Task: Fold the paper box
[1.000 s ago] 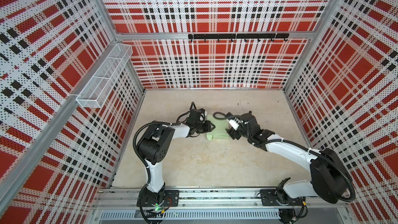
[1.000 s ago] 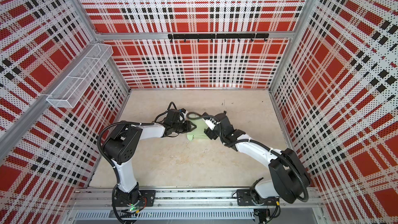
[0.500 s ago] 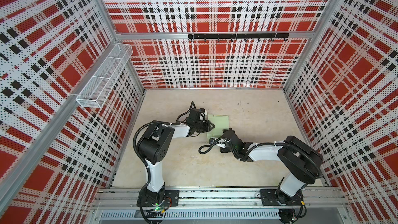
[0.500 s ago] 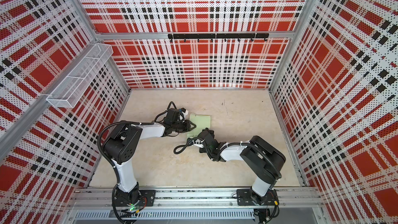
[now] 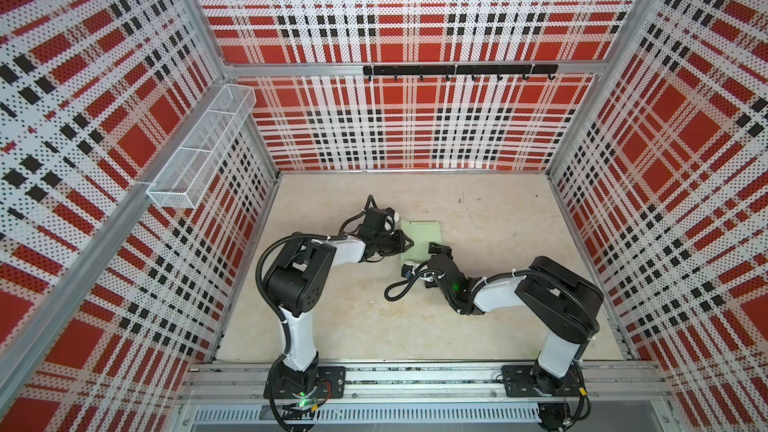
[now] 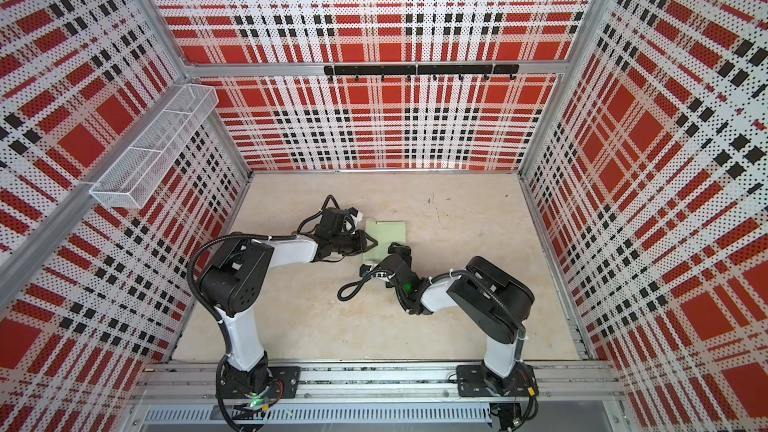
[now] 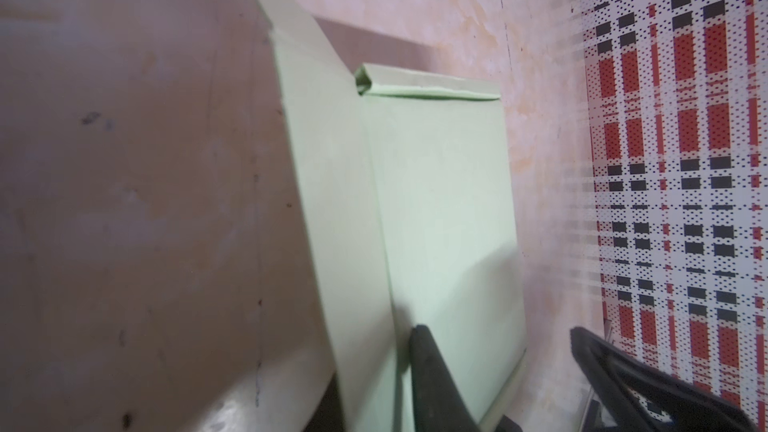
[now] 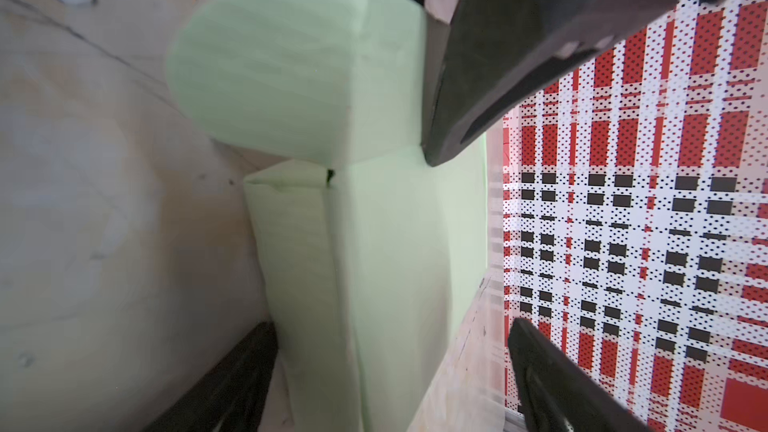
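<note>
Box mid-table, one flap pinched

Box (image 5: 423, 235) lies near the middle of the table (image 5: 498, 222) with its base panel flat. The left gripper (image 5: 409, 241) reaches in from the table's left side with its jaws almost together. In the left wrist view the raised flap (image 7: 332, 201) stands between them, so it looks pinched. The right gripper (image 8: 390, 326) is spread wide and holds nothing. It straddles the box's near end, one jaw just beside the folded wall (image 8: 299, 284), the other apart from the card.

The card is pale mint green, thin and matte, with clean die-cut edges. One side is folded up into a narrow wall, and a rounded tab (image 8: 257, 68) stands up near the left gripper. Another edge is rolled into a low lip (image 7: 428, 87).

It likely weighs next to nothing and will skate on the smooth table if pushed from one side. One gripper should therefore press the base while the other works. The flaps probably spring back unless creased firmly. The best hold seems low on a flap, close to its fold line, since a hard pinch mid-panel could dent it
</note>
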Robot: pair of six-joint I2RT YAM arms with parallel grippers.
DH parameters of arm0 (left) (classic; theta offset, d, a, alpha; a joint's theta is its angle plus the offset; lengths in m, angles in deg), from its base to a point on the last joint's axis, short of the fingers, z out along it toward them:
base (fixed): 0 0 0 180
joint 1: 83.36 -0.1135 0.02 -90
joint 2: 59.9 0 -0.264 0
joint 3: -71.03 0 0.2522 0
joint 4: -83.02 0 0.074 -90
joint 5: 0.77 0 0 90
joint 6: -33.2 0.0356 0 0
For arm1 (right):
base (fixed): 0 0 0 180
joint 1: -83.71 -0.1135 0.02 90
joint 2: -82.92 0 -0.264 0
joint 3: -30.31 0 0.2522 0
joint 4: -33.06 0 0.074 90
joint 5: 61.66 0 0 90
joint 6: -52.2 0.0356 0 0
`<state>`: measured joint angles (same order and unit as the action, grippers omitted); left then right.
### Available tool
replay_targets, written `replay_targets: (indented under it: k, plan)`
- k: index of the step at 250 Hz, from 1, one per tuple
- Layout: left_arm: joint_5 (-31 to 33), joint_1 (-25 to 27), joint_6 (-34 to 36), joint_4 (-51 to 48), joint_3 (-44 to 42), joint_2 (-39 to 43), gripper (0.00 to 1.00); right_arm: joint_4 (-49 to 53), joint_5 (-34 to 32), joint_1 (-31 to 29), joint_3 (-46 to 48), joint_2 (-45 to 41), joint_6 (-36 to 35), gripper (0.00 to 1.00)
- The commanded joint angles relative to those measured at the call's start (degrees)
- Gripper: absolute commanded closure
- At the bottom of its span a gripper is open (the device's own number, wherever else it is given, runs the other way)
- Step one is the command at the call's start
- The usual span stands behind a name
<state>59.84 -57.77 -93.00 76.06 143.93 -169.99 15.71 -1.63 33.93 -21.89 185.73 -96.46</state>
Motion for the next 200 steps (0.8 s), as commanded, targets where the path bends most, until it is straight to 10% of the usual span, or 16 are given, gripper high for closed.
replay_targets:
  k: [1, 200]
  plan:
    - [-1.3, -0.2, -1.7, -2.8, 1.9, 1.8, 0.78, -3.5, 0.4, 0.0, 1.6, 0.9, -3.3, 0.09]
    - [1.9, -0.8, 3.1, -9.2, 4.0, -1.9, 0.74, -11.6, 5.7, -0.1, 5.1, 1.0, -3.3, 0.10]
